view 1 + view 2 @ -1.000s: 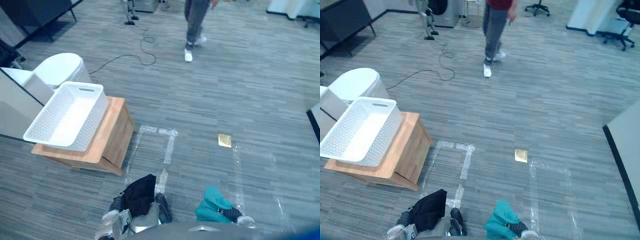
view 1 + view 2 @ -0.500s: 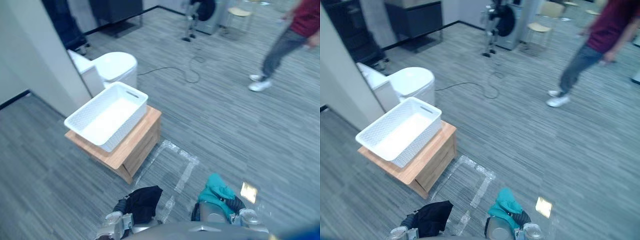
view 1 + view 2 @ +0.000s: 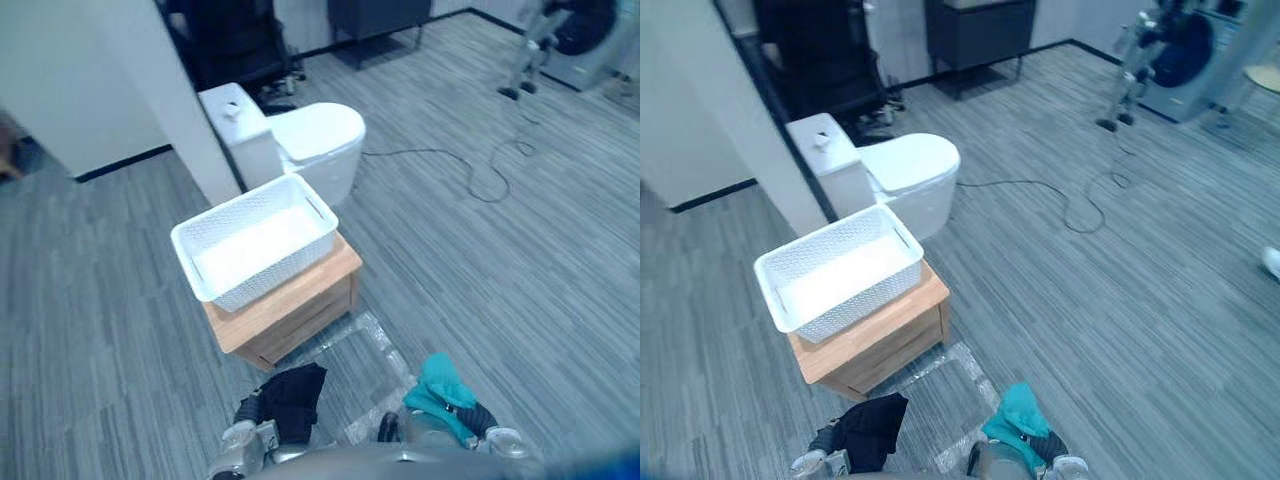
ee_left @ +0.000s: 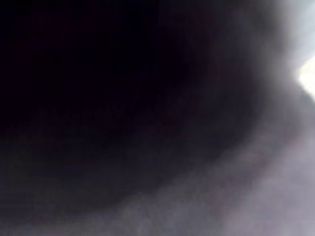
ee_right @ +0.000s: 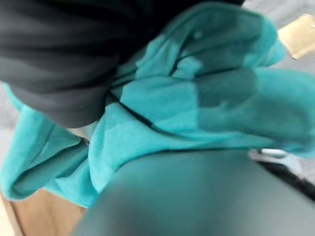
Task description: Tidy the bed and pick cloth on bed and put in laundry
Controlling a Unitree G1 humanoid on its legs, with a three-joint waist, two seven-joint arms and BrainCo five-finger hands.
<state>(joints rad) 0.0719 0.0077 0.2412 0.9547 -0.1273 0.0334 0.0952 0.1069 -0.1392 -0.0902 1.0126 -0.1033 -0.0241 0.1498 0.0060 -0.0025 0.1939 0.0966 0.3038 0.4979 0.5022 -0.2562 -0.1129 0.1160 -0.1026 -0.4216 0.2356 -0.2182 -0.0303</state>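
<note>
A black cloth point(image 3: 296, 393) is carried at the left hand point(image 3: 250, 410) and a teal cloth point(image 3: 438, 385) over the right hand point(image 3: 472, 420); how either is gripped cannot be told. The white basket point(image 3: 275, 272) on the wooden table point(image 3: 300, 300), far left, is seen empty, so both drops are judged left to do.

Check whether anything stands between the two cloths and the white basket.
Nothing visible does. The black cloth and teal cloth are near the robot; only taped carpet lies between them and the wooden stand bearing the open-topped white basket.
</note>
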